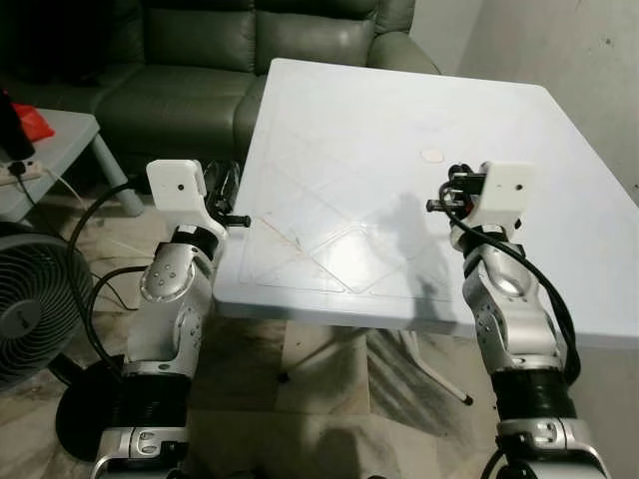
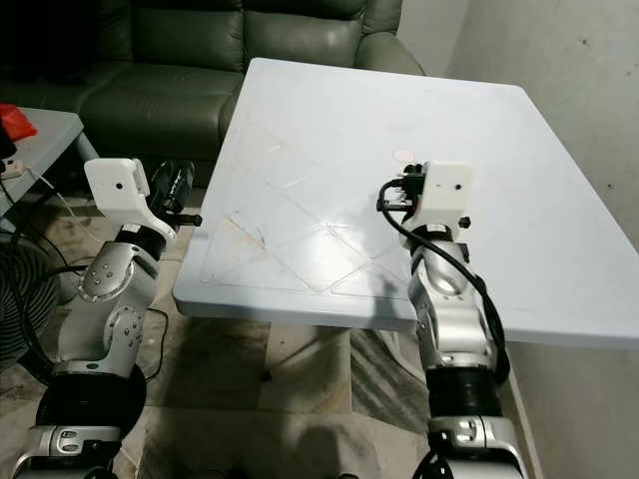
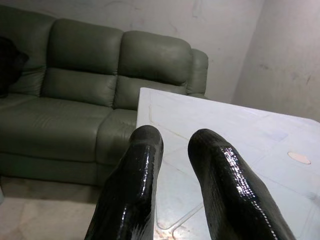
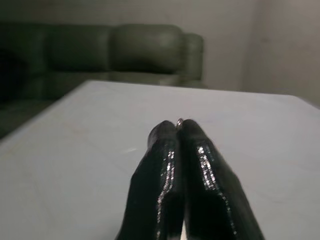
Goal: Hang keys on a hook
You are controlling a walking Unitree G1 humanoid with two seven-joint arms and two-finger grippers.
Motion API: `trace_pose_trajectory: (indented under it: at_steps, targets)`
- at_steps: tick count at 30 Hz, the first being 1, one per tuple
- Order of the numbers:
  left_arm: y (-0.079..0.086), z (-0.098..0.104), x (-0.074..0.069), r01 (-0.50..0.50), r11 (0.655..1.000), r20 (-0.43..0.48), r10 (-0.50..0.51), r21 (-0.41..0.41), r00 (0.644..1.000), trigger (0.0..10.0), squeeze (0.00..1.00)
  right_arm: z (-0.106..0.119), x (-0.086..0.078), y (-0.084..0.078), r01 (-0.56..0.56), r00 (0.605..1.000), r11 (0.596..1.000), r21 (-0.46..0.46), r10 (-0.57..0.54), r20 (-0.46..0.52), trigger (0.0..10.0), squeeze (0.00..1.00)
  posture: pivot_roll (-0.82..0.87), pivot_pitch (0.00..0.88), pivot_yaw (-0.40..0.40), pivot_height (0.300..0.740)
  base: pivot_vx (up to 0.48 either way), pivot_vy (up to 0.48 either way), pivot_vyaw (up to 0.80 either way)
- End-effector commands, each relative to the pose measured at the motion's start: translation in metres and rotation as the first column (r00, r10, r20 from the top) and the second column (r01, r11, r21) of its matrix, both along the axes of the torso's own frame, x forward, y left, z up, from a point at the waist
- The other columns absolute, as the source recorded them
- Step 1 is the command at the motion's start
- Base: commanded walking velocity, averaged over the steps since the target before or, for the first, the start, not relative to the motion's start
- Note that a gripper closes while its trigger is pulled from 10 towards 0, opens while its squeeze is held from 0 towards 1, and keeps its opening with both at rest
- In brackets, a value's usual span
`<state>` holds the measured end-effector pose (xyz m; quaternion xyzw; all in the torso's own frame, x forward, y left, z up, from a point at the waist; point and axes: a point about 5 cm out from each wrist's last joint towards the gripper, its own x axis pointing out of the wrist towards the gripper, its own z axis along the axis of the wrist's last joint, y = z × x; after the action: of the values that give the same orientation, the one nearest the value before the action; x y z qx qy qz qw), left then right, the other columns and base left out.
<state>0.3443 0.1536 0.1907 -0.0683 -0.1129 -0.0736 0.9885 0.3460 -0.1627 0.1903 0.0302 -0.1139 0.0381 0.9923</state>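
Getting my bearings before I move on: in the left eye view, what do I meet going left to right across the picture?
Fan → left gripper, at the white table's left edge → round mark on the tabletop → right gripper, over the table with fingers closed.

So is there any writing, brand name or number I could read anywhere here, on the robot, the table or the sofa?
None can be read.
The pale blue plastic table bears only moulded lines and a small round cap, no writing.
The white camera housings on both silver arms are blank.
The dark green leather sofa shows no label.
The black floor fan shows no legible badge.
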Motion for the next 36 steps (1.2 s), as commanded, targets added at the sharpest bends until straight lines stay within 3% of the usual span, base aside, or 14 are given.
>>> trace_pose_trajectory:
  at_steps: [1,8,14,24,36]
  targets:
    - [0.001,-0.003,0.002,0.031,1.000,-0.001,-0.031,-0.005,1.000,10.0,0.00,-0.002,-0.010,0.009,-0.125,0.991,0.992,0.008,0.124,0.059,10.0,0.00,-0.07,0.000,-0.029,0.740,0.000,0.000,0.00]
    - [0.002,-0.020,-0.001,0.052,0.999,-0.046,-0.053,-0.012,0.998,10.0,0.00,-0.018,-0.021,0.017,-0.158,0.987,0.987,0.010,0.158,0.021,10.0,0.00,-0.09,0.000,-0.008,0.740,0.000,0.000,0.00]
    - [0.001,-0.026,-0.001,0.056,0.998,-0.052,-0.057,-0.017,0.997,10.0,0.00,-0.036,-0.021,0.008,-0.080,0.995,0.997,-0.009,0.080,-0.061,10.0,0.00,-0.09,0.000,-0.019,0.740,0.000,0.000,-0.12]
    - [-0.001,-0.023,0.001,0.043,0.999,-0.032,-0.043,-0.002,0.999,10.0,0.00,-0.028,-0.013,0.009,-0.092,0.995,0.991,-0.098,0.088,-0.041,10.0,0.00,-0.07,0.000,-0.026,0.740,0.000,0.000,-0.73]
    - [-0.001,-0.019,0.010,0.048,0.998,-0.036,-0.049,-0.050,0.998,10.0,0.00,-0.025,-0.009,0.011,-0.075,0.997,0.993,-0.095,0.073,-0.027,10.0,0.00,-0.08,0.000,-0.018,0.740,0.000,0.037,-0.73]
